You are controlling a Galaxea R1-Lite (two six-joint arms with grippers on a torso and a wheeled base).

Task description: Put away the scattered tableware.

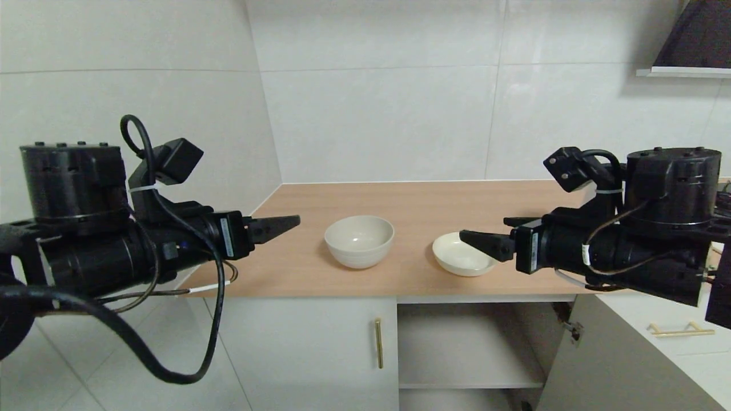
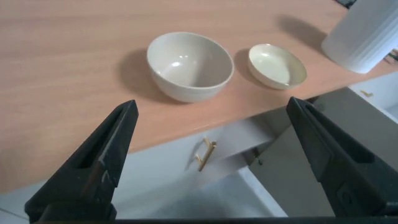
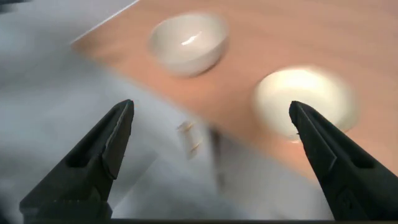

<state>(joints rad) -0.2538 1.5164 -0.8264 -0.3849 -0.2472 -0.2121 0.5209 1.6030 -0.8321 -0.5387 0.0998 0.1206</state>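
A kitchen: white tiled wall [image 1: 371, 114], wooden countertop [image 1: 411, 200], cabinets [image 1: 308, 348] below, range hood [image 1: 691, 40]

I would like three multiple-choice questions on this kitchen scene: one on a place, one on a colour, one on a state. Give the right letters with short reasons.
1. Where is the shallow dish?
A) inside the cabinet
B) on the countertop, beside the deep bowl
C) stacked in the deep bowl

2. What colour is the handle below the deep bowl?
A) black
B) red
C) gold

3. How is the cabinet door below the shallow dish?
A) open
B) shut
C) taken off

Answers:
1 B: the dish sits on the wood, apart from the bowl.
2 C: the bar shines gold.
3 A: the door is swung out and the shelf shows.
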